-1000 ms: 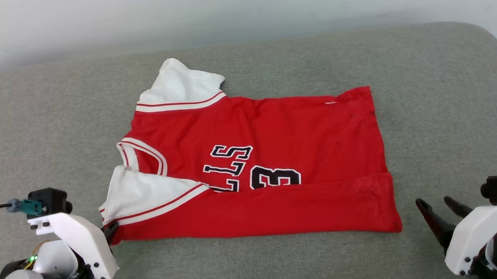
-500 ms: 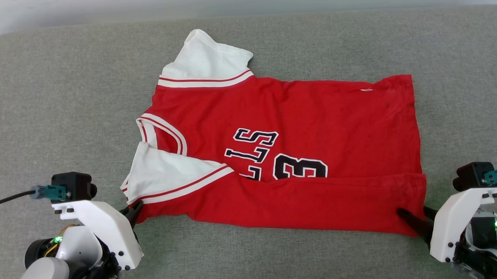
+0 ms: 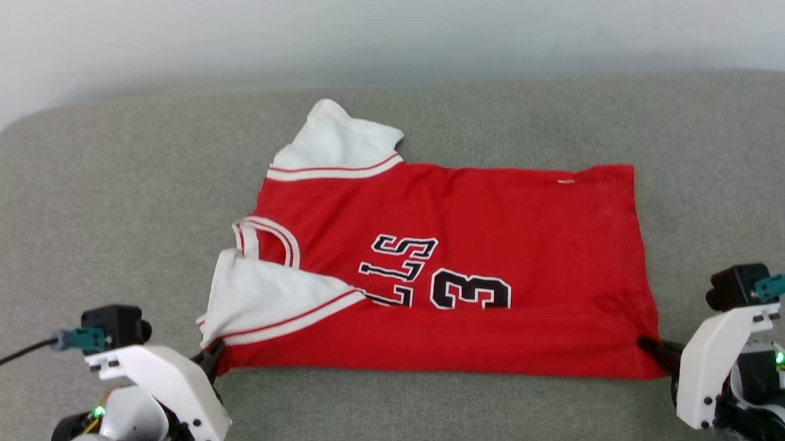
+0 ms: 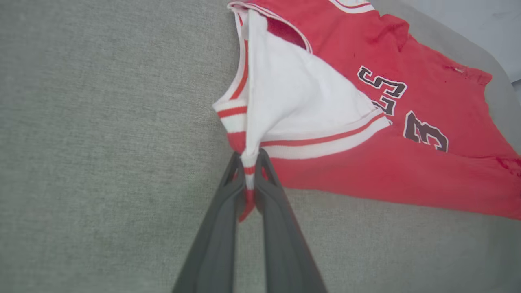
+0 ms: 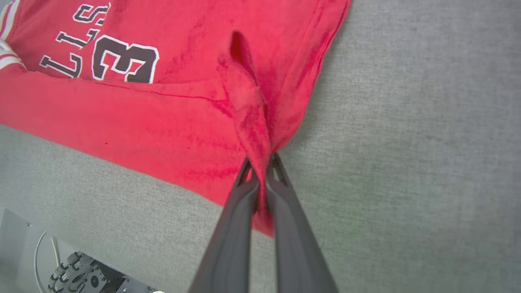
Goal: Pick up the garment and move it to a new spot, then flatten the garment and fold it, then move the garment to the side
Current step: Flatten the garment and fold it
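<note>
The garment (image 3: 485, 243) is a red jersey with white sleeves, striped trim and black lettering with a 3, spread on a grey cushion with its near edge folded over. My left gripper (image 3: 214, 354) is shut on the near left corner, and the left wrist view shows the sleeve trim of the garment (image 4: 309, 101) pinched between my left gripper (image 4: 248, 162). My right gripper (image 3: 650, 350) is shut on the near right corner. The right wrist view shows a bunched red fold of the garment (image 5: 134, 122) clamped in my right gripper (image 5: 260, 165).
The grey fabric cushion (image 3: 105, 211) spreads wide on all sides of the jersey, and a pale wall (image 3: 386, 31) rises behind it. Part of the robot's base (image 5: 61, 268) shows below the cushion's near edge in the right wrist view.
The right gripper came in from the near right and closed on the jersey's near right corner. The left gripper kept its hold. The head camera shifted, so the whole scene moved in view.
</note>
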Robot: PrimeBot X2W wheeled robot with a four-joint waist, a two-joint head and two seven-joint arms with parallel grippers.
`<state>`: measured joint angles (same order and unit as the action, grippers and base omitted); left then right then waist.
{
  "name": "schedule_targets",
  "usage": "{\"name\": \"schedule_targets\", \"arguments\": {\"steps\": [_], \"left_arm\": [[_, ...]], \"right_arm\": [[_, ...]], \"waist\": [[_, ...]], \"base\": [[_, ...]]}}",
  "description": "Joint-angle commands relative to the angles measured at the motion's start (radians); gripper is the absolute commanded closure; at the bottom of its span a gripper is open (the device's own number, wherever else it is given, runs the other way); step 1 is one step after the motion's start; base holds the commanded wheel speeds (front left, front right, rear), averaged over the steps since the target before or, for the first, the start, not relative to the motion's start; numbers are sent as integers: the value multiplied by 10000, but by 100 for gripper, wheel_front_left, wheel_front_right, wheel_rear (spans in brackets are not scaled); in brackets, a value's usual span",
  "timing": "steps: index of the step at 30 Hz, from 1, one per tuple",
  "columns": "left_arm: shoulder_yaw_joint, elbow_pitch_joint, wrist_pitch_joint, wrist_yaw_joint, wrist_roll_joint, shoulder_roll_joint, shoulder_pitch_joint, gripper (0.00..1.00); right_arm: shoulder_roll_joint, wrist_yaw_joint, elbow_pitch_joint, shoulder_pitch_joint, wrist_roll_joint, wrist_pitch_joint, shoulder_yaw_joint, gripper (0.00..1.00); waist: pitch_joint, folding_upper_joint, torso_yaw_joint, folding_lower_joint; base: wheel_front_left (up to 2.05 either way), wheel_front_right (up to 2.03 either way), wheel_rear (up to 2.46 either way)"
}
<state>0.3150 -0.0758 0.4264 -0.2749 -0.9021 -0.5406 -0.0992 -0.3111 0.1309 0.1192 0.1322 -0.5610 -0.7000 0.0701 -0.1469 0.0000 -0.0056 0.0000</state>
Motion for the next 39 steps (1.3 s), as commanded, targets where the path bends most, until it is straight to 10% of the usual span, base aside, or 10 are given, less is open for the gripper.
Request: {"name": "schedule_targets", "arguments": {"steps": [1, 12, 13, 14, 15, 39], "left_arm": [[-13, -9, -61, -81, -74, 31, 330, 100], [228, 11, 109, -192, -436, 210, 1557, 100], [277, 93, 105, -144, -466, 281, 1560, 100], [303, 166, 47, -65, -522, 382, 1530, 61], [336, 280, -8, -51, -512, 456, 1465, 0], [-359, 1135, -2876, 360, 1407, 579, -2519, 0]], "right_arm": [[-44, -4, -69, -283, 0, -36, -56, 100], [145, -4, -187, -1380, 115, -367, -583, 98], [213, -4, -120, -1462, 143, -351, -607, 63], [231, -4, -93, -1509, 210, -264, -617, 0], [255, -4, -80, -1519, 244, -115, -644, 0], [921, -4, -2351, 66, 2064, 6453, -758, 0]], "waist": [[439, 0, 102, 0], [1042, 0, 155, 0], [1050, 0, 149, 0], [1051, 0, 144, 0], [1048, 0, 142, 0], [-260, 0, -1561, 0]], "base": [[0, 0, 0], [0, 0, 0], [0, 0, 0], [0, 0, 0], [0, 0, 0], [0, 0, 0]]}}
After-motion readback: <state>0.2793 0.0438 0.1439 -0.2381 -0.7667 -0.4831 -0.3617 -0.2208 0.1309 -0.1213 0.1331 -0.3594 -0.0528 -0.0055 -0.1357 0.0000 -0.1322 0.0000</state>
